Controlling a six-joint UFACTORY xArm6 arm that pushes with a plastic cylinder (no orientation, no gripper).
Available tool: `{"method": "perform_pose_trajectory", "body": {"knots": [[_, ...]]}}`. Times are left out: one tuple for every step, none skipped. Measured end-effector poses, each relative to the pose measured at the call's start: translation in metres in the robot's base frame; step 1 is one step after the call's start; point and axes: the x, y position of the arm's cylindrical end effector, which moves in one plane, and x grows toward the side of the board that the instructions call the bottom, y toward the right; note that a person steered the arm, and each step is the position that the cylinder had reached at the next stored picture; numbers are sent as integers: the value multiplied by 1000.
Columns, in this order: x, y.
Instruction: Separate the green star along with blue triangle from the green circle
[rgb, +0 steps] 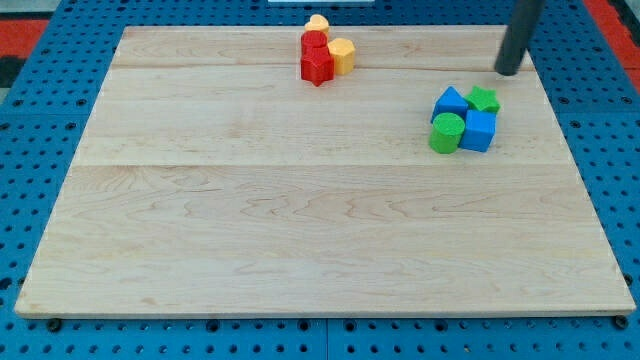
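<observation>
Pale wooden board (300, 220) w/ visible plank seams lies on a blue pegboard surface (40, 120). My tip (508, 72), the lower end of the dark straight rod, sits on the board near the view's top right. No hand or jaws on this rig, just the bare rod, so nothing is gripped.

Task cluster of 4 blocks is just below & to the view's left of my tip, apart from it w/ a small gap. Green star-shaped block (485, 98) is at the cluster's top right, closest to my tip. Blue triangular block (451, 102) is at top left, touching or nearly touching the star. Green round cylinder block (447, 132) sits at bottom left, right under the triangle. Blue cube block (479, 130) is bottom right, pressed against the cylinder & under the star.

2nd cluster, well apart, near the view's top centre: red star-like block (317, 66), red cylinder (314, 42) behind it, yellow hexagonal block (342, 54) to its right, & a pale yellow-orange block (318, 23) at the board's top edge, shape unclear.
</observation>
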Motion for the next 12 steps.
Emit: {"method": "perform_pose_trajectory", "body": {"knots": [[31, 8], [64, 7], [75, -4], [57, -18], [52, -34], [52, -69], [54, -77], [58, -90], [74, -103], [83, -111], [83, -92], [84, -81]]}}
